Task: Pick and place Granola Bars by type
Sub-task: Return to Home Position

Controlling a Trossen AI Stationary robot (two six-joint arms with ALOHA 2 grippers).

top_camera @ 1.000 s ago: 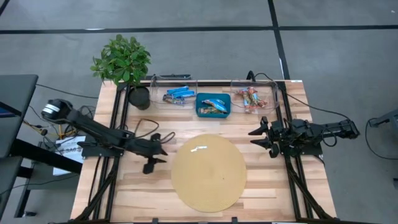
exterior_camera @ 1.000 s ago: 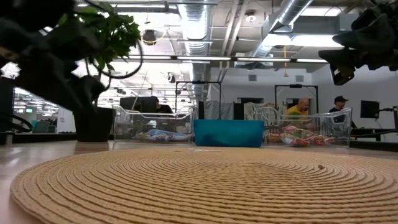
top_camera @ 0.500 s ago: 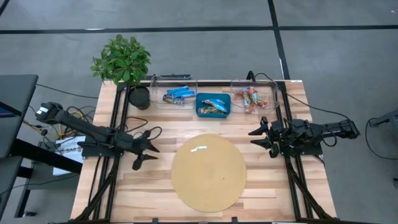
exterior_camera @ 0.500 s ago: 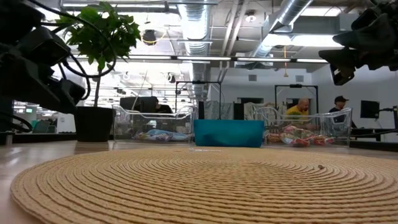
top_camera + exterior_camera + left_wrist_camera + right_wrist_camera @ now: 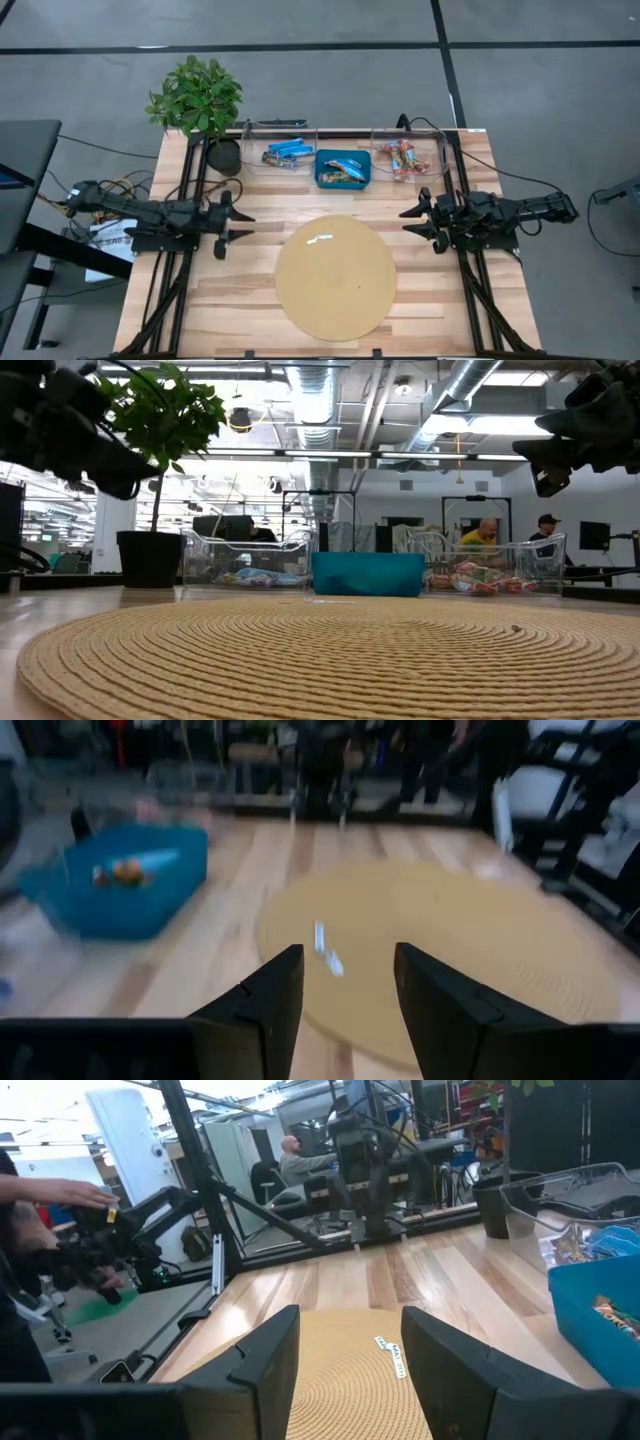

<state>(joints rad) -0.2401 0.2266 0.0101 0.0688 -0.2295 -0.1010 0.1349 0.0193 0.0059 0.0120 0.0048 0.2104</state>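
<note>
1. Parking at home looks like the step in hand: left gripper (image 5: 235,226), mid-left of frame, is spread and empty.
2. Granola Bars (image 5: 287,150) sit upper centre, split across left clear bin (image 5: 255,162), teal tray (image 5: 345,186) and right clear bin (image 5: 430,150).
3. Right gripper (image 5: 405,222), mid-right, is spread and empty too. I'd guess the next move is just settling.

Around your wooden table (image 5: 240,310) you had a grey floor (image 5: 330,90) crossed by dark lines (image 5: 300,46), and a dark desk (image 5: 20,170) stood off its left side. Beyond the far edge the room opened out under silver ceiling ducts (image 5: 455,388) and long strip lights (image 5: 300,454). Two people (image 5: 484,532) sat at the far right, beside a dark monitor (image 5: 597,536).
</note>
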